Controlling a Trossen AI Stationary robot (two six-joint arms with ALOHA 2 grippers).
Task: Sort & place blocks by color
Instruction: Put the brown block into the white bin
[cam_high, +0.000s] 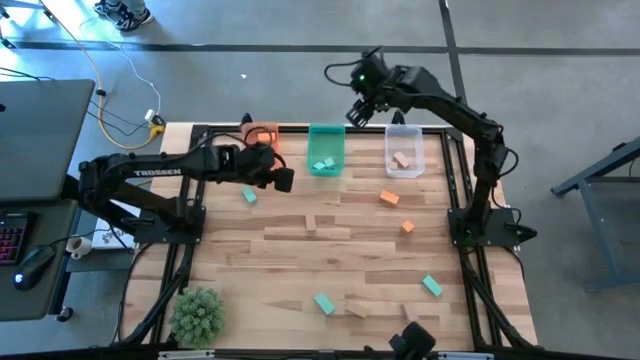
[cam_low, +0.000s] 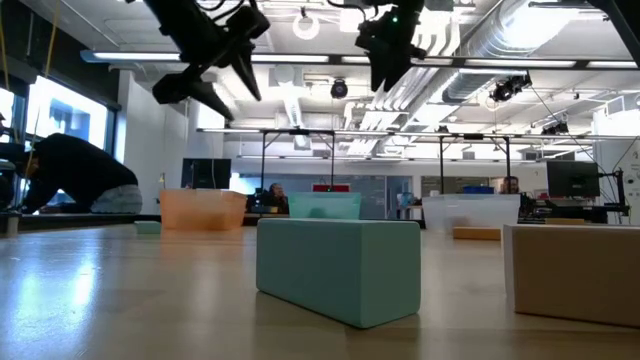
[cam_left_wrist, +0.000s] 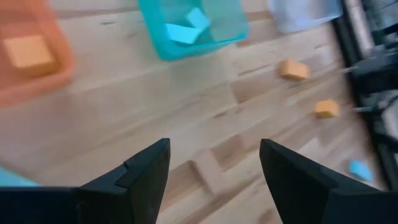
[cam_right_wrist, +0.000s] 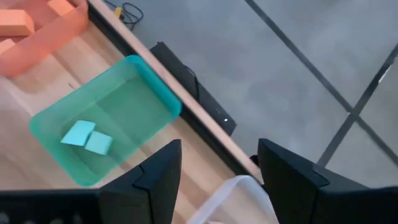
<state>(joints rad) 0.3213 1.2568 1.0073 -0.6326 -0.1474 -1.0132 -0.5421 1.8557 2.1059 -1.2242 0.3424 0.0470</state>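
High view shows both tools spread and empty: left tool (cam_high: 283, 179) beside the orange bin (cam_high: 262, 136), right tool (cam_high: 358, 112) over the table's far edge. Left should probably drop squarely over the teal block (cam_high: 248, 196) before closing.

Along the far edge of the wooden desk (cam_high: 300, 255) stand an orange bin (cam_high: 262, 133), a green bin (cam_high: 326, 150) and a clear bin (cam_high: 404, 151), a small green plant (cam_high: 197, 314) sits at the near left corner, and a keyboard (cam_high: 8, 236) and mouse (cam_high: 32, 267) lie on a side desk (cam_high: 40, 115).
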